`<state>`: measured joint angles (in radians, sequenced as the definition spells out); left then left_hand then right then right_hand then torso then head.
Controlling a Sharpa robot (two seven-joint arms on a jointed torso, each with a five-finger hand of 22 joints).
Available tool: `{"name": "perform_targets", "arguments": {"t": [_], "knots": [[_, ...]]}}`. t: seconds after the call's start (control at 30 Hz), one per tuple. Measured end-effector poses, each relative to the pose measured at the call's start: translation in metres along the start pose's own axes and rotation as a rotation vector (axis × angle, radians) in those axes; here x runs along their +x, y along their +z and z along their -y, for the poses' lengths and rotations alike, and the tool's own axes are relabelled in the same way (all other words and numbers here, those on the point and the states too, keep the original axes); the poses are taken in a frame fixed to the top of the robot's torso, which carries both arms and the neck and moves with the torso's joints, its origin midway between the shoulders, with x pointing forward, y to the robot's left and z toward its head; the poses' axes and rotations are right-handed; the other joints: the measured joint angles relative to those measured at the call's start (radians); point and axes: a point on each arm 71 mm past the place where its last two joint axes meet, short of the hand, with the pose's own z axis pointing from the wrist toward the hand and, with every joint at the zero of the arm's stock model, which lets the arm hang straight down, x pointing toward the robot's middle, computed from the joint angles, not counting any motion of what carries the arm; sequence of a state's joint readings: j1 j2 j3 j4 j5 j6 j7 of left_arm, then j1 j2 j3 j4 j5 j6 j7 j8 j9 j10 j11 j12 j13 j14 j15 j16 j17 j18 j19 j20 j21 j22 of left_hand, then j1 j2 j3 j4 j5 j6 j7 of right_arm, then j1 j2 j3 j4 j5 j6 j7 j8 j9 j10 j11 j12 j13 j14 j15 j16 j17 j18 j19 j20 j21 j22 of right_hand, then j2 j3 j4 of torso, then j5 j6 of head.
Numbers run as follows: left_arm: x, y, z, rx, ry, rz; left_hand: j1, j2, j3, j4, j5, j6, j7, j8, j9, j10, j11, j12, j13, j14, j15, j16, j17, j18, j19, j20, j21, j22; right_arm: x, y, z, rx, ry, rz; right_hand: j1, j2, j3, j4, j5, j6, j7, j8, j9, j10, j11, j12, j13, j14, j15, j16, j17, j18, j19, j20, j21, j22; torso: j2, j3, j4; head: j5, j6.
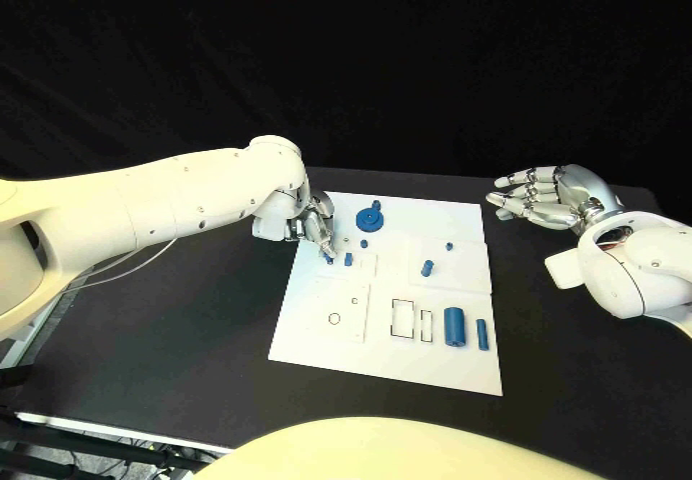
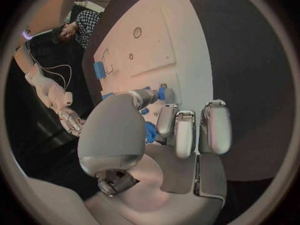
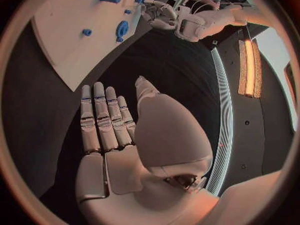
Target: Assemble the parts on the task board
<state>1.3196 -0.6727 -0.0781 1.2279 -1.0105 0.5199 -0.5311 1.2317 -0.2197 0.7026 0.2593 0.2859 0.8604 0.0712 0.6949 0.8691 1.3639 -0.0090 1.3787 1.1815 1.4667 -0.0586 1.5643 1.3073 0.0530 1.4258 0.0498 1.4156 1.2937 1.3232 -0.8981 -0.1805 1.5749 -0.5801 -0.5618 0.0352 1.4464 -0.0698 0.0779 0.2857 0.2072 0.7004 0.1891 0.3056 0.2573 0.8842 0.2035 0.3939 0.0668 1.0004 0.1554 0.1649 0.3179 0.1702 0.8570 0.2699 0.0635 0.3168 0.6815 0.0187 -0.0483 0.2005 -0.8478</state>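
Left hand (image 1: 307, 222) at task board's (image 1: 433, 360) far-left corner, pinching small blue peg (image 1: 348, 258) there. Right hand (image 1: 548, 197) open, empty, over the bench right of the board. Next: seat peg squarely.

The table (image 1: 173, 330) is black, the board (image 1: 382, 345) white with thin black outlines, the small parts (image 1: 454, 326) blue. Both arms are white, both hands (image 1: 307, 222) (image 1: 548, 197) silver.

The left robot hand (image 1: 306, 222) points its fingers down, while the right robot hand (image 1: 555, 197) hangs open, fingers apart.
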Motion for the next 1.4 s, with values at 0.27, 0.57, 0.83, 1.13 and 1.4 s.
{"name": "perform_targets", "arguments": {"t": [0.27, 0.57, 0.83, 1.13, 1.4], "knots": [[0.0017, 0.0006, -0.0015, 0.001, -0.001, -0.003, 0.000, 0.000, 0.000, 0.000, 0.000, 0.001, -0.001, 0.000, 0.000, 0.000, 0.000, 0.000, 0.000, 0.000, 0.000, 0.000, 0.000, 0.000, 0.000, 0.000, 0.000, 0.000, -0.0001, -0.0001, 0.0003, 0.000, 0.000, 0.000, 0.000, 0.000, 0.000, 0.000, 0.000, 0.000, 0.000, 0.000, 0.000, 0.000, 0.000, 0.000, 0.000, 0.000, 0.000, 0.000, 0.000, 0.000, 0.000, 0.000, 0.000, 0.000, 0.000, -0.0003, -0.0006, 0.001, -0.002], [0.0028, 0.0005, -0.0017, 0.004, 0.001, -0.005, 0.001, 0.001, 0.000, 0.000, 0.000, 0.002, -0.001, 0.000, 0.000, 0.000, 0.000, 0.000, 0.001, 0.000, 0.000, 0.000, 0.000, 0.000, 0.000, 0.000, 0.000, 0.001, -0.0002, -0.0001, 0.0006, 0.001, 0.000, 0.000, 0.000, 0.000, -0.003, -0.003, 0.000, 0.000, 0.000, 0.000, -0.001, 0.000, 0.000, 0.000, -0.001, 0.000, 0.000, -0.006, -0.003, 0.000, -0.004, 0.004, 0.000, -0.005, 0.000, -0.0003, -0.0006, -0.001, -0.001], [0.0030, 0.0005, -0.0022, 0.007, -0.001, -0.004, 0.002, 0.002, 0.000, 0.000, 0.000, 0.003, 0.000, -0.003, 0.000, 0.000, 0.000, 0.000, 0.001, 0.000, 0.000, 0.000, 0.000, 0.000, 0.000, 0.000, 0.000, 0.001, -0.0001, -0.0001, 0.0009, 0.002, 0.000, -0.001, 0.000, 0.000, -0.003, -0.003, 0.000, 0.000, 0.000, 0.000, -0.001, 0.000, 0.000, 0.000, -0.001, 0.000, 0.000, -0.006, -0.002, 0.000, -0.004, 0.004, 0.000, -0.005, 0.000, -0.0003, -0.0006, 0.000, -0.001], [0.0023, 0.0012, -0.0037, 0.013, -0.016, -0.006, 0.002, 0.002, 0.000, 0.000, 0.000, 0.003, 0.001, -0.003, 0.000, 0.003, 0.004, 0.004, 0.006, 0.000, 0.000, 0.000, 0.000, 0.000, 0.000, 0.000, 0.005, 0.006, 0.0002, -0.0001, 0.0012, 0.003, 0.000, -0.002, 0.000, 0.000, -0.003, -0.003, 0.000, 0.000, 0.000, 0.000, -0.001, 0.000, 0.000, 0.000, -0.001, 0.000, 0.000, -0.006, -0.002, 0.000, -0.004, 0.004, 0.000, -0.005, 0.000, -0.0003, -0.0011, 0.000, 0.000], [0.0007, 0.0021, -0.0061, 0.019, -0.043, -0.016, 0.002, 0.002, 0.000, 0.000, 0.003, 0.004, 0.003, -0.003, 0.000, 0.003, 0.004, 0.004, 0.006, 0.000, 0.000, 0.000, 0.000, 0.000, 0.000, 0.000, 0.005, 0.006, 0.0004, 0.0000, 0.0016, 0.004, 0.000, -0.002, 0.000, 0.000, -0.003, -0.003, 0.000, 0.000, 0.000, 0.000, -0.001, 0.000, 0.000, 0.000, -0.001, 0.000, 0.000, -0.006, -0.002, 0.000, -0.004, 0.004, 0.000, -0.005, 0.000, 0.0003, -0.0012, 0.000, -0.001]]}}
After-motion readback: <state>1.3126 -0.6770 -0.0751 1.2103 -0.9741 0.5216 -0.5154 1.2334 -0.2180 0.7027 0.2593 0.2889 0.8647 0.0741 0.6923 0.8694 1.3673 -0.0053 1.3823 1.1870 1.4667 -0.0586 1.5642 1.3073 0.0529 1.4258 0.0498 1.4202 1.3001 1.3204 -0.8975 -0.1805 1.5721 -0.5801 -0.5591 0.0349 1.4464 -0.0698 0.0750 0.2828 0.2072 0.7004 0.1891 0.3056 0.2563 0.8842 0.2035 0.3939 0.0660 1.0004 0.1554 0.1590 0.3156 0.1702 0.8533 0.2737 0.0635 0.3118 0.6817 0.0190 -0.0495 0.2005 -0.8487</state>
